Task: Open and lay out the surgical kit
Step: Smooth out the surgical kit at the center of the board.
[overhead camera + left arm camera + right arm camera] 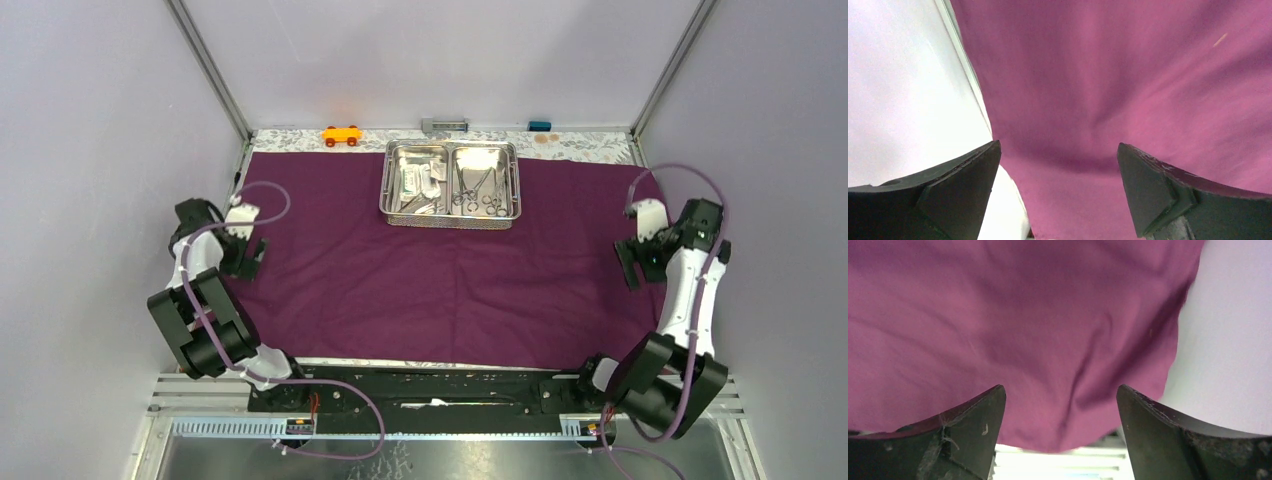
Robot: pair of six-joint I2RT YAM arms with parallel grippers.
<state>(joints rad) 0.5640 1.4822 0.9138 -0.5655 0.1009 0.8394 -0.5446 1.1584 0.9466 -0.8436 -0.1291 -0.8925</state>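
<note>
Seen from above, a dark purple cloth lies opened out flat over most of the worktop, its long axis running left to right. A shiny two-compartment steel tray sits on the cloth at the middle of its far edge. The tray's long axis also runs left to right, parallel to the back wall, with the divider running front to back. The right compartment holds ring-handled forceps, lying roughly front to back with their rings toward the near side. The left compartment holds small clear and white packets; other thin steel items there are too small to tell apart. Behind the cloth, an orange toy car stands on the bare patterned strip, to the left of the tray. The left claw hangs over the cloth's left edge with its fingers spread wide and nothing between them. The right claw hangs over the cloth's right edge, its fingers likewise apart and empty. Both wrist views show wrinkled purple fabric below the spread fingertips.
</note>
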